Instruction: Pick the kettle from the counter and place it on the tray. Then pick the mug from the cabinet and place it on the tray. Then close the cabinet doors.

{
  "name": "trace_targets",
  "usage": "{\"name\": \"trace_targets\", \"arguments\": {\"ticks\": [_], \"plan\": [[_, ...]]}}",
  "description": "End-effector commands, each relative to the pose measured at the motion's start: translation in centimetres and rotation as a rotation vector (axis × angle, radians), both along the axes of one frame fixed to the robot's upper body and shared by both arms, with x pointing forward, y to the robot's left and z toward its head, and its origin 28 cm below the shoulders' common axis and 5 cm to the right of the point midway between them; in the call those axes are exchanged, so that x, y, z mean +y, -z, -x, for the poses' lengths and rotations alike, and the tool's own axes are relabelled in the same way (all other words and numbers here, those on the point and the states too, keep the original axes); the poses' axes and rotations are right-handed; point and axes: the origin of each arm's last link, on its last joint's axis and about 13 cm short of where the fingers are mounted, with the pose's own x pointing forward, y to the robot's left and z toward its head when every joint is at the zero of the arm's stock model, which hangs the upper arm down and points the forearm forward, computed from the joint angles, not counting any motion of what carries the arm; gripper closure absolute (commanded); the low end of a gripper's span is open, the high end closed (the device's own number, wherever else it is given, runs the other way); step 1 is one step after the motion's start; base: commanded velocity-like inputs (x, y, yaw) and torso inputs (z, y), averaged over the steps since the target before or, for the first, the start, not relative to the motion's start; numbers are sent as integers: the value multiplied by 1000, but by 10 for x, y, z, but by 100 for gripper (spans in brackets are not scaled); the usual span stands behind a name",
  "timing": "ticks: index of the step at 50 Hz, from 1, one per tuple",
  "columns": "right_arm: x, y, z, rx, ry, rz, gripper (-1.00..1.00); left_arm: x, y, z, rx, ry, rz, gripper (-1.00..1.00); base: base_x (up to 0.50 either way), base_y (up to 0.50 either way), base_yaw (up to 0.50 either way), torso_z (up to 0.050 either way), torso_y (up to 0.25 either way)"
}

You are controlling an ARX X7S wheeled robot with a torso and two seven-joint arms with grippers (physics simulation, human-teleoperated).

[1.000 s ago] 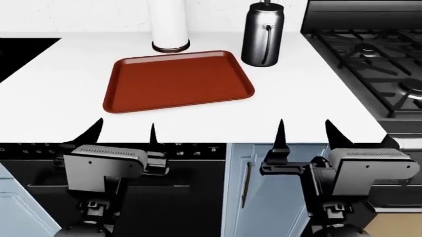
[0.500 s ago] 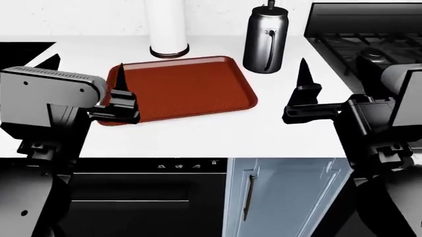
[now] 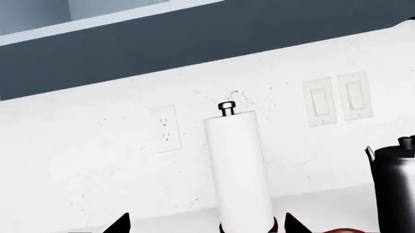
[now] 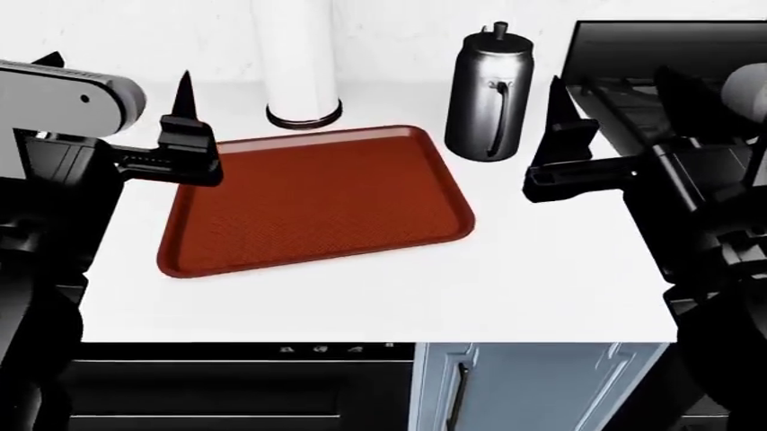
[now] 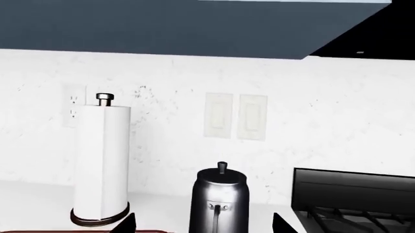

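The glossy black kettle point(image 4: 489, 92) stands upright on the white counter point(image 4: 540, 269), just off the far right corner of the dark red tray point(image 4: 314, 197). Nothing lies on the tray. My left gripper point(image 4: 117, 81) hovers open over the tray's left side. Open as well, my right gripper point(image 4: 609, 88) hangs to the right of the kettle without touching it. In the right wrist view the kettle point(image 5: 220, 201) stands straight ahead between the spread fingers of the right gripper point(image 5: 204, 225). The left gripper point(image 3: 207, 225) faces the white cylinder, with the kettle point(image 3: 395, 189) off to one side. The mug is out of view.
A wide white upright cylinder point(image 4: 300, 63) on a black base ring stands behind the tray. The black gas stovetop point(image 4: 647, 45) borders the counter on the right. A wall cabinet's dark underside point(image 3: 194, 43) hangs above the backsplash. Below the counter are an oven point(image 4: 240, 386) and a pale blue door point(image 4: 527, 386).
Both arms have risen from below the counter's front edge to above the worktop, either side of the tray and kettle. The head view has shifted, showing more counter.
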Motion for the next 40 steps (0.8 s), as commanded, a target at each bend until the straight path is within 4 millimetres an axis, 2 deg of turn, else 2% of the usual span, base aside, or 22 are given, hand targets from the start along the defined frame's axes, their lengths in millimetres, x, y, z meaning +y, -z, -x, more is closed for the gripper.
{"name": "trace_targets", "arguments": {"ticks": [1, 40], "plan": [[1, -1, -1, 2, -6, 1, -100, 2, -5, 4, -10, 12, 0, -100, 215, 0, 0, 50, 0], [0, 1, 0, 1, 2, 1, -100, 2, -5, 5, -4, 4, -11, -100, 214, 51, 0, 50, 0]]}}
